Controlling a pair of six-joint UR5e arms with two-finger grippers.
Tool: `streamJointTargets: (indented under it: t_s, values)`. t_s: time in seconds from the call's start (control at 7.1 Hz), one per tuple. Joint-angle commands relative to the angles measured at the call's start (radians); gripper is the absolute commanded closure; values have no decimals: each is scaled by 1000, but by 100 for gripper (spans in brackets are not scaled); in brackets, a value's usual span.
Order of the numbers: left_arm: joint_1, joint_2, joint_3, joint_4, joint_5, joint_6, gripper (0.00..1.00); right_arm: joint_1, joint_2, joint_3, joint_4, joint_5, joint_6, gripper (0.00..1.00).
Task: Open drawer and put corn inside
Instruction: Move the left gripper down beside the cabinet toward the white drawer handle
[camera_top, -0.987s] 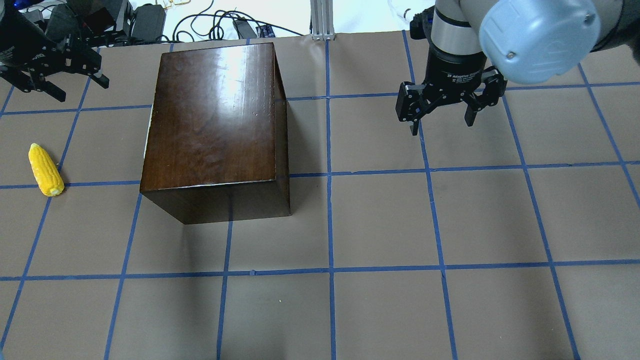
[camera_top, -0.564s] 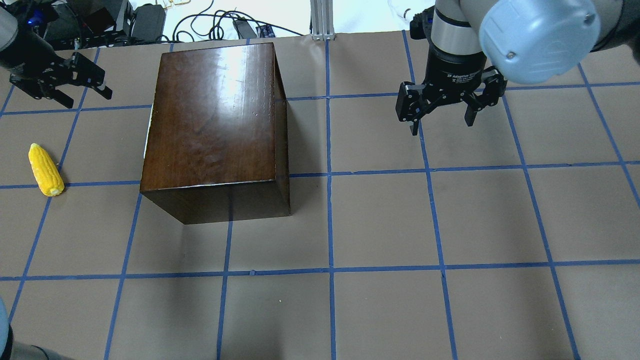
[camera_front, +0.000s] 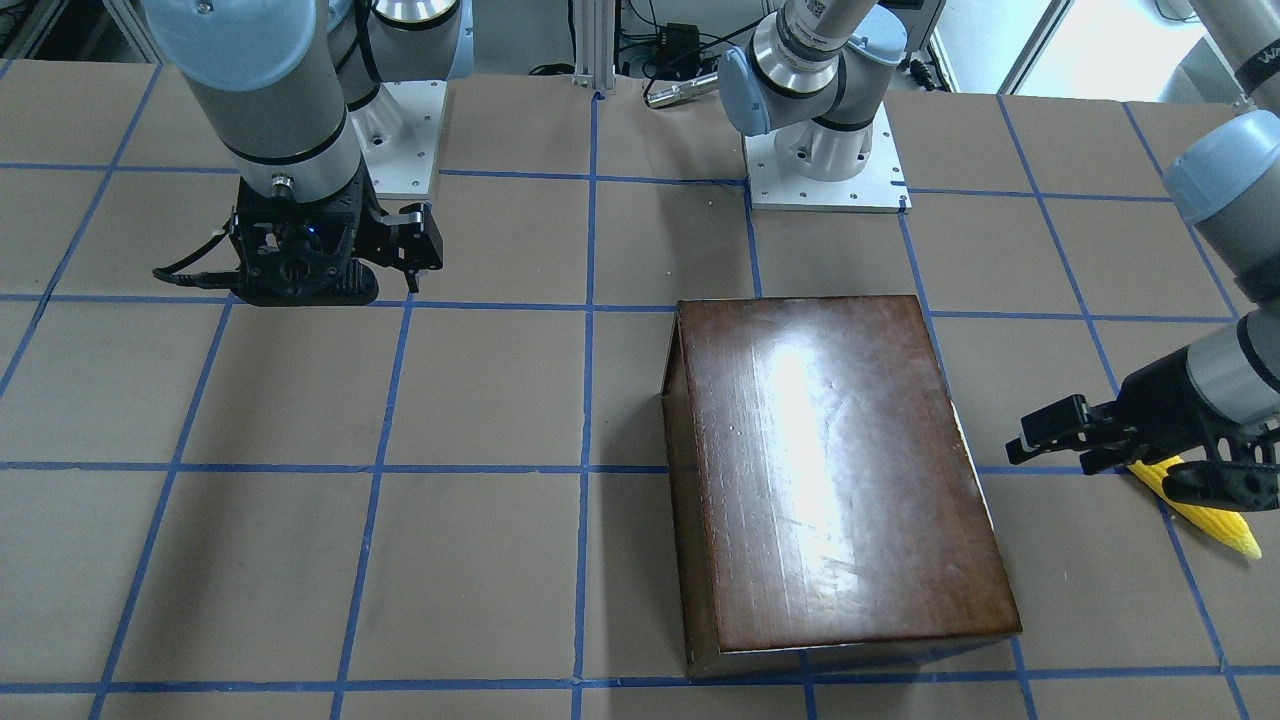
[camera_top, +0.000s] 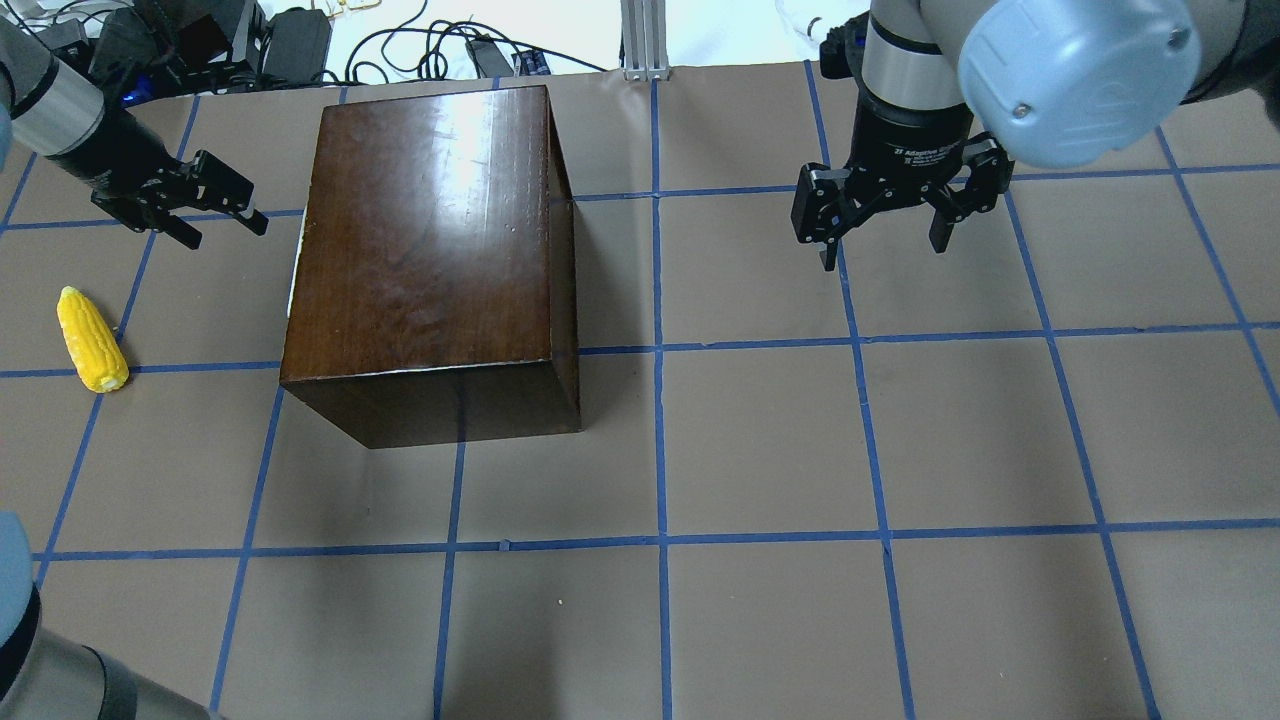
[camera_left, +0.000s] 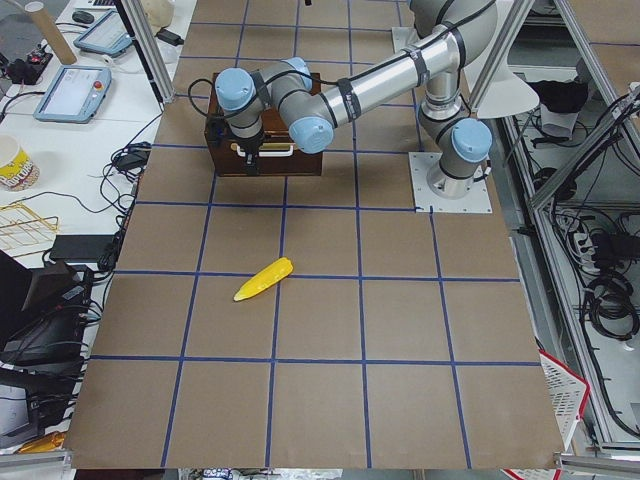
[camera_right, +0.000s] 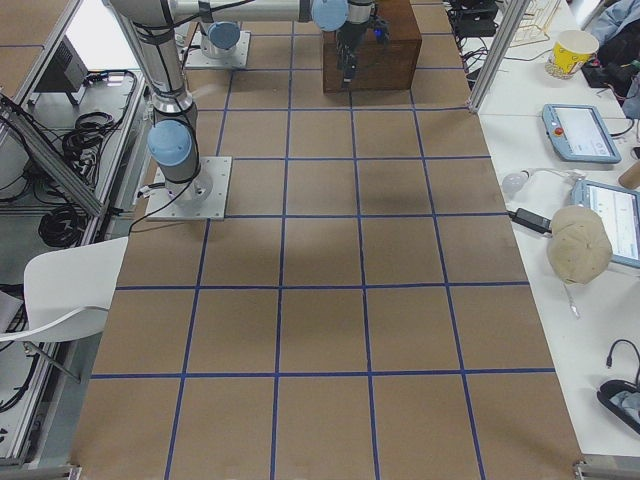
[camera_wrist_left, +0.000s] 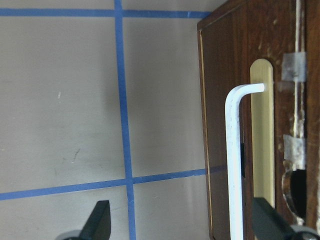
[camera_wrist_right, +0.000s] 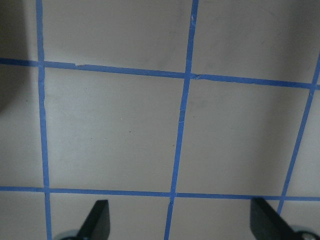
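Brown drawer (camera_wrist_left: 220, 100) front | left gripper (camera_top: 58, 112) near-vertical — jaws apart, beside it

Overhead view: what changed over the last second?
The left claw moved from the view's top-left corner toward the wooden box. It now hangs open beside the box's left side, holding nothing. The right claw, also open, the corn and the box stayed where they were.
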Motion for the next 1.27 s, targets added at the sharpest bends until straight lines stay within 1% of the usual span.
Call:
streamJointTargets:
  t_s: [0.0, 0.14, 0.42, 0.56, 1.13]
  values:
    - [0, -35, -3, 6, -24, 2, 0, 0, 0, 0, 0, 0, 0, 0]
    - [0, -43, -3, 4, -66, 0, 0, 0, 0, 0, 0, 0, -1, 0]
    - [0, -67, -4, 3, -76, 2, 0, 0, 0, 0, 0, 0, -1, 0]
    - [0, -75, -13, 4, -111, 0, 0, 0, 0, 0, 0, 0, -1, 0]
    - [0, -93, -36, 4, -116, 0, 0, 0, 0, 0, 0, 0, -1, 0]
